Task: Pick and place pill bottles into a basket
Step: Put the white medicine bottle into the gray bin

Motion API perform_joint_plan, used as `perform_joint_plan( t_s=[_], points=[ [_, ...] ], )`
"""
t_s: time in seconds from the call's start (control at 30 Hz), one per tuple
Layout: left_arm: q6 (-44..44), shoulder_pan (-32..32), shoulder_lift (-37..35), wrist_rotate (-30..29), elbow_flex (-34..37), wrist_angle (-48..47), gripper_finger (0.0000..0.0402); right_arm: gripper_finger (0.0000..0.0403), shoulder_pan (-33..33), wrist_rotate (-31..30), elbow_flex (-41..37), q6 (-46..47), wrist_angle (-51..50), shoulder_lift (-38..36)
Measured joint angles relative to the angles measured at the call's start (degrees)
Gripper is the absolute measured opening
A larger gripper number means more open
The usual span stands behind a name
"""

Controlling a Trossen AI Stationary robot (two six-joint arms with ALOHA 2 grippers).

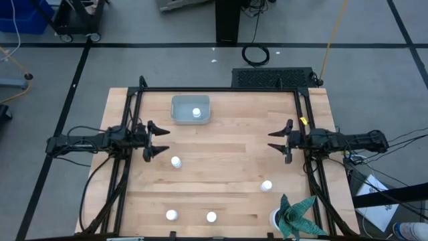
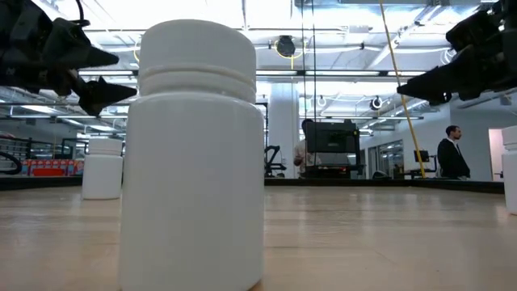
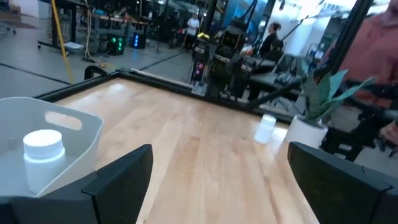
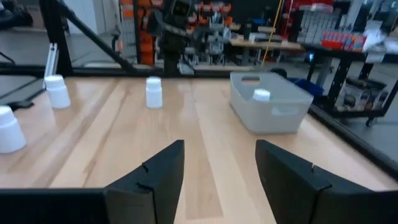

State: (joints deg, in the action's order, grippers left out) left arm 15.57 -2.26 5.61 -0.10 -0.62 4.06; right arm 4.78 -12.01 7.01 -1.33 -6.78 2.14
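Partly hidden from us: basket (image 3: 74, 127), cut by picture edge; bottle inside (image 4: 262, 95), only its cap above the wall in the right wrist view.

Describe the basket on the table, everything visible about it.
The basket is a small, shallow, rectangular grey-blue bin with rounded corners, plastic by its look, with a cut-out handle slot in an end wall. It sits upright on the wooden table near the far edge, left of centre. One white pill bottle stands inside it. Neither pincer touches it.
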Motion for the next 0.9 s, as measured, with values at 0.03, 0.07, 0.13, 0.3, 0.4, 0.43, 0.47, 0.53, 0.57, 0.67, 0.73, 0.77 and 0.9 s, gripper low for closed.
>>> perform_joint_plan(
  t_s=[0.03,0.07,0.13,0.3,0.4,0.43,0.47,0.53,0.57,0.67,0.73,0.77,0.9],
  points=[
    [0.4,0.0,0.0,0.0,0.0,0.4,0.0377,0.0192,0.0,0.0,-0.2,-0.3,0.2,-0.9],
    [0.7,0.0,0.0,0.0,0.0,0.7,0.0377,0.0192,0.0,0.1,-0.5,-0.6,0.4,-1.6],
    [1.2,0.0,0.0,0.0,0.0,1.7,0.0376,0.0192,0.0,-0.2,-1.2,-0.8,0.5,-2.1],
    [1.8,0.0,0.0,-1.2,0.0,2.6,0.0377,0.0192,-0.3,-1.6,-2.8,1.4,2.7,-1.2],
    [2.6,0.0,0.0,-1.8,0.0,2.5,0.0377,0.0192,-0.2,-1.4,-3.3,3.9,4.3,-1.1],
    [2.7,0.0,0.0,-1.7,0.0,2.4,0.0376,0.0192,-0.2,-1.3,-3.3,4.0,4.9,-1.1],
    [2.9,0.0,0.0,-1.1,0.0,2.2,0.0377,0.0192,-0.2,-1.3,-3.3,4.0,5.5,-1.1],
    [3.9,0.0,0.0,-0.9,0.0,2.2,0.0376,0.0192,-0.2,-1.3,-3.4,3.6,7.8,-1.1],
    [5.6,0.0,0.0,-1.4,0.0,2.2,0.0376,0.0192,-0.2,-1.3,-3.5,3.6,8.8,-1.1],
    [8.2,0.0,0.0,-2.0,0.0,1.6,0.0376,0.0192,-0.2,-1.5,-3.5,3.7,12.6,-1.1],
    [10.0,0.0,0.0,-2.0,0.0,1.4,0.0377,0.0192,-0.2,-1.5,-3.5,3.7,15.4,-1.1],
    [10.9,0.0,0.0,-2.0,0.0,1.5,0.0376,0.0192,-0.2,-1.5,-3.5,3.7,16.2,-1.1],
    [12.5,0.0,0.0,-5.3,0.0,1.2,0.0376,0.0192,-0.2,-1.5,-3.5,3.7,16.5,-1.1]
  ],
)
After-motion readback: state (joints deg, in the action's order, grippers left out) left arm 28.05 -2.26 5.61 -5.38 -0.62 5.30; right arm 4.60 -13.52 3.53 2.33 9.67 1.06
